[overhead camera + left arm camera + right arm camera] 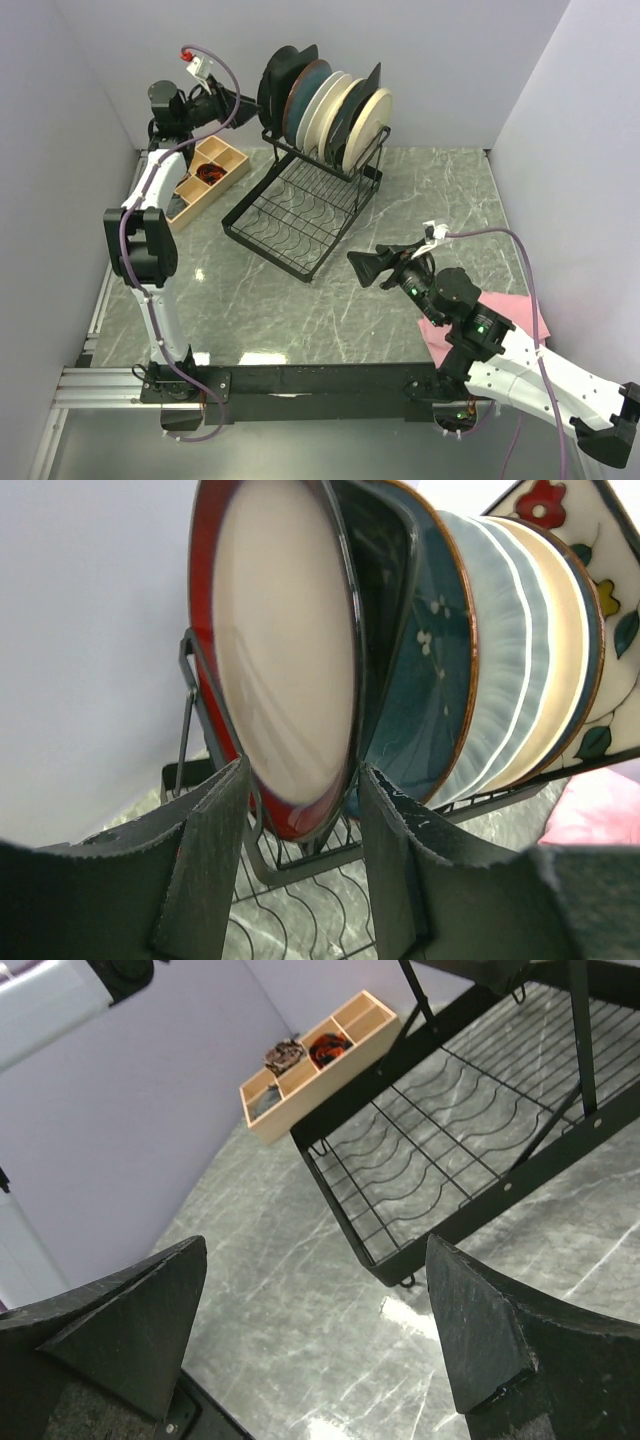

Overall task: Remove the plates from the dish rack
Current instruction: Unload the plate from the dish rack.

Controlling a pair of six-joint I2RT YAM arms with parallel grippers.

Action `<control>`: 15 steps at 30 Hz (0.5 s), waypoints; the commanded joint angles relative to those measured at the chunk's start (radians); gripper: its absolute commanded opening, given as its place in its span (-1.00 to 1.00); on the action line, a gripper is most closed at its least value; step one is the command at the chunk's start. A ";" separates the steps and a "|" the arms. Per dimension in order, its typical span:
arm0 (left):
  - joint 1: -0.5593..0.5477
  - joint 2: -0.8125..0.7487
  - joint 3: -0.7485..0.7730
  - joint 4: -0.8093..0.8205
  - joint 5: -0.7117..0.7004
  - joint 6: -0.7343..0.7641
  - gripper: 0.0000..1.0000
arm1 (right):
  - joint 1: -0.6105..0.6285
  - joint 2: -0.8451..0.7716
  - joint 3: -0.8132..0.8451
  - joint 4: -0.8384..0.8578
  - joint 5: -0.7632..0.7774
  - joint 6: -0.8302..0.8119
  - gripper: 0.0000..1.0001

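Note:
The black wire dish rack (300,215) stands at the back of the table with several plates (330,105) upright in its upper frame. In the left wrist view the nearest one is a red-rimmed cream plate (280,650); behind it come a black square one (385,570), a teal one (430,680), pale ones and a flowered square one (620,630). My left gripper (250,103) (302,770) is half open and closing, its fingers straddling the red-rimmed plate's lower edge with very little gap. My right gripper (362,265) (315,1290) hovers open and empty above the table, short of the rack's lower grid (440,1150).
A wooden compartment tray (205,180) (310,1055) with small items lies left of the rack by the left wall. A pink cloth (520,305) (600,810) lies under the right arm. Walls close the table at the back and both sides.

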 commanded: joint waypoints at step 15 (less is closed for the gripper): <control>-0.024 0.108 0.158 0.210 0.142 -0.125 -0.15 | 0.002 0.013 0.040 0.028 0.028 -0.024 0.91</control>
